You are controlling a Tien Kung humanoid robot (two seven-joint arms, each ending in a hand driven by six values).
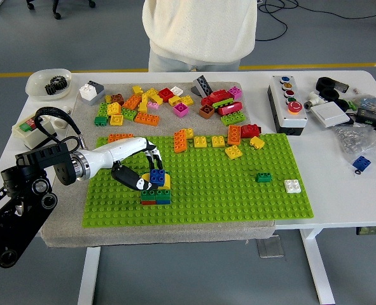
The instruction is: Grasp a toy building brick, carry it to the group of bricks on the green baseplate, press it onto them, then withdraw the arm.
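Note:
A small stack of bricks stands on the green baseplate, left of its middle: red and green at the bottom, yellow above. A blue brick sits on top of the stack. My left hand reaches in from the left, its fingers curled over the blue brick and its black thumb low on the stack's left side. The right arm is out of sight. Loose bricks in several colours lie beyond the baseplate on the grey mat.
A person in a white sweater stands at the far side. More bricks line the baseplate's far edge; a green brick and a white one sit at its right. A button box and clutter lie right, a bowl far left.

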